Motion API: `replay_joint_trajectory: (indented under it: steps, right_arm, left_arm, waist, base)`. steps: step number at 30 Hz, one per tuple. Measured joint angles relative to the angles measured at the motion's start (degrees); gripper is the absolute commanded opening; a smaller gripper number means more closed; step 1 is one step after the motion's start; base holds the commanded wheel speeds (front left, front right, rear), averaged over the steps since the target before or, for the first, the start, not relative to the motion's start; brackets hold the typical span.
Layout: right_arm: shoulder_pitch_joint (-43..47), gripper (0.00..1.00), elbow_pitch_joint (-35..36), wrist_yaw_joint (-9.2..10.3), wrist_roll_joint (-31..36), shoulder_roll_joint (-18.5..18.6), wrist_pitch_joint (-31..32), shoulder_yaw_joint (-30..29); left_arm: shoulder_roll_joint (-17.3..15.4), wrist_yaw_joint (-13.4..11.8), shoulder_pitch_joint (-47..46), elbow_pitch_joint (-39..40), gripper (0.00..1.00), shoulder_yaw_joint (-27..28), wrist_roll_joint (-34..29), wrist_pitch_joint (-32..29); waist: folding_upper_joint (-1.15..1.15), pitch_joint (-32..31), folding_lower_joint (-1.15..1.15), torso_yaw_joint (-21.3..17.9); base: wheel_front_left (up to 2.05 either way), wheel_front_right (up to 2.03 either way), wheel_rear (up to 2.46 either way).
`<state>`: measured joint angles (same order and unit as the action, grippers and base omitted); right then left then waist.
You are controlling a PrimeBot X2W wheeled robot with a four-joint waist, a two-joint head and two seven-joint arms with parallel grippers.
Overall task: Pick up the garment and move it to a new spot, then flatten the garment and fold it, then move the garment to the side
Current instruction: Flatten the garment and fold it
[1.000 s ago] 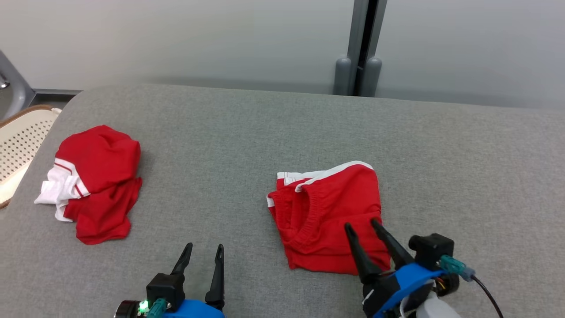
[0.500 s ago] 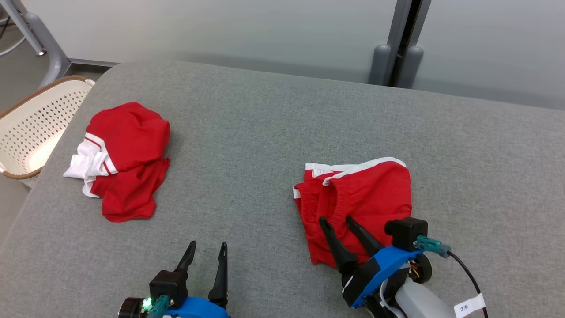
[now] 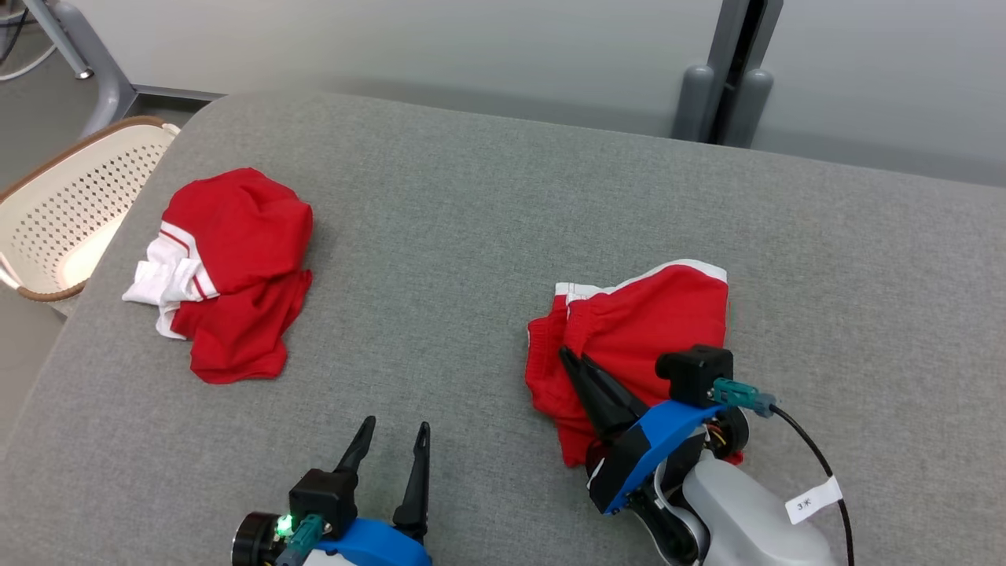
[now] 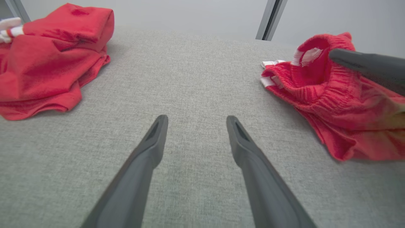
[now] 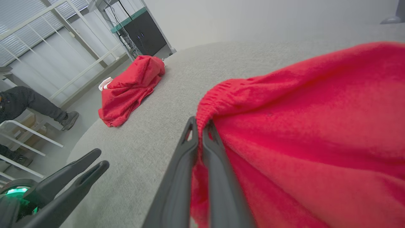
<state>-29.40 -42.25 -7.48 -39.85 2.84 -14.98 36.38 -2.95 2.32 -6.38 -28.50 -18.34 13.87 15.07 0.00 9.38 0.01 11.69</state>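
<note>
The right gripper (image 3: 569, 358) has its 2 dark fingers pressed together on the ribbed waistband of the red garment (image 3: 656, 314), and the cloth bunches up into a small peak where it is pinched. That garment, red shorts with white trim along the far edge, lies rumpled on the grey padded table (image 3: 471, 236), on the robot's right half and toward the near edge; most of it rests on the surface. The left gripper (image 3: 397, 426) hangs low over bare table near the front edge, its jaws spread apart with nothing between them, well apart from both pieces of clothing. A second red garment (image 3: 236, 267) with white bands sits in a crumpled heap at the table's left end. Just past that end stands a cream perforated basket (image 3: 71, 196) with a brown rim. In the right wrist view, a person's dark trouser leg (image 5: 31, 101) and shoe show beyond the table.
</note>
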Motion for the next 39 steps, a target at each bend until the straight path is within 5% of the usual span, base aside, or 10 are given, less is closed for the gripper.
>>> replay_joint_trajectory:
  steps: [4,5,6,7,14,21,30,39]
  right_arm:
    - [-1.8,0.00,-3.7,0.00,2.8,0.0,0.0,2.0]
    - [-2.0,0.11,-5.3,-0.01,3.7,-0.1,0.1,2.4]
    - [-2.2,0.47,-7.0,-0.01,4.9,-0.1,0.5,2.8]
    - [-2.5,1.00,-8.7,0.00,6.3,-0.1,0.9,2.9]
    - [-3.0,1.00,-12.4,-0.01,12.3,-0.1,0.7,1.4]
    - [0.3,1.00,-6.7,-0.01,13.7,0.0,0.1,-3.4]
    - [12.2,1.00,13.3,-0.01,23.7,0.0,-0.1,-23.5]
    - [22.3,1.00,15.8,-0.01,26.7,0.0,-0.1,-32.8]
  left_arm:
    - [0.0,0.1,-0.1,-0.7,1.00,-1.2,0.8,0.0]
    - [0.0,0.0,-0.1,-0.8,1.00,-1.3,1.0,0.0]
    - [0.0,0.0,-0.1,-1.0,1.00,-1.4,1.3,0.0]
    - [0.0,-0.1,-0.1,-1.2,1.00,-1.5,1.4,0.0]
    - [0.0,-0.8,0.1,-1.6,1.00,-0.4,1.8,0.0]
    - [0.0,-1.3,0.1,-1.0,1.00,1.8,1.9,0.0]
    - [0.0,-1.8,0.2,0.8,1.00,7.2,-1.0,0.0]
    - [0.0,-1.9,4.7,2.1,1.00,9.9,-3.6,0.0]
  waist:
    - [0.00,-0.1,0.00,1.3]
    - [0.00,-0.1,0.00,1.5]
    - [0.00,-0.1,0.00,1.8]
    - [0.00,-0.1,0.00,1.9]
    - [0.00,-0.4,0.00,0.9]
    - [0.00,-1.8,0.00,-2.8]
    - [0.00,-4.8,0.00,-8.8]
    - [0.00,-7.9,-0.01,-12.1]
  base:
    - [0.00,0.00,0.00]
    - [0.00,0.00,0.00]
    - [0.00,0.00,0.00]
    - [0.00,0.00,0.00]
    - [0.00,0.00,0.00]
    - [0.00,0.00,0.00]
    - [0.00,0.00,0.00]
    - [0.00,0.00,0.00]
